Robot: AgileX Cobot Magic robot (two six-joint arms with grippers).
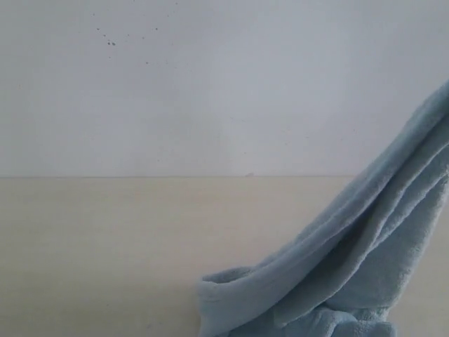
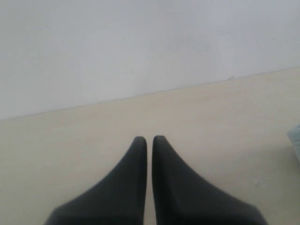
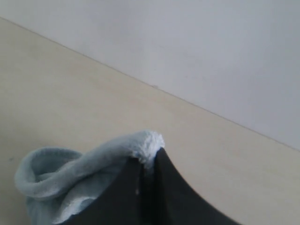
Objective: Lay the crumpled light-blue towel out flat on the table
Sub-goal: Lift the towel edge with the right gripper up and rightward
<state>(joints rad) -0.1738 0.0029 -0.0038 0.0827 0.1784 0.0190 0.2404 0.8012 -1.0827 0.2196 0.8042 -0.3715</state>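
The light-blue towel [image 1: 351, 260] hangs in a slanting band from the upper right edge of the exterior view down to the table [image 1: 105, 246] at the bottom middle, where its lower end lies bunched. Neither gripper shows in that view. In the right wrist view my right gripper [image 3: 149, 161] is shut on a fluffy edge of the towel [image 3: 93, 161], and the cloth droops in a loop beside the black fingers [image 3: 178, 197]. My left gripper [image 2: 150, 140] is shut with nothing in it, over bare table [image 2: 70, 140]. A sliver of towel [image 2: 295, 138] shows at that view's edge.
A plain white wall [image 1: 210, 84] rises behind the table's far edge. Bare beige tabletop stretches left of the towel.
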